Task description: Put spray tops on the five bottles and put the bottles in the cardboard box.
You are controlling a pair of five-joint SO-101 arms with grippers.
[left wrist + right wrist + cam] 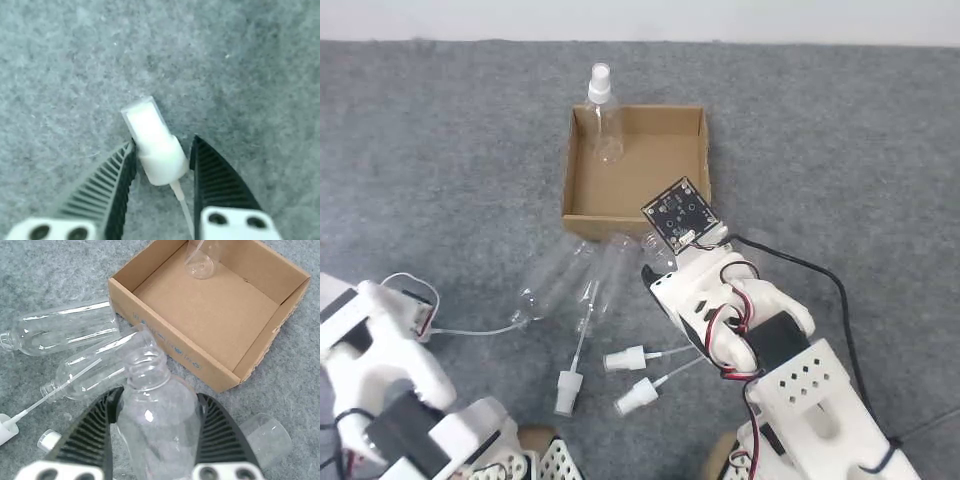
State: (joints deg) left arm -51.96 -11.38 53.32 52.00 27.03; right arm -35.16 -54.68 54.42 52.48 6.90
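Gripping an uncapped bottle (pixel 155 430) around its body, the right claw (pixel 159 396) holds it just before the cardboard box (pixel 165 347), open neck free, apparently to receive a top. The left claw (pixel 162 145) is part open around a spray top (pixel 150 132) at the surface (pixel 60 60), likely that cap. One capped bottle (pixel 604 120) stands in the box; three empties (pixel 65 332) lie outside.

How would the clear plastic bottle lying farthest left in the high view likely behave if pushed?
The clear plastic bottle lies on its round side, so it would probably roll. It looks empty, so likely light; thin walls may dent.
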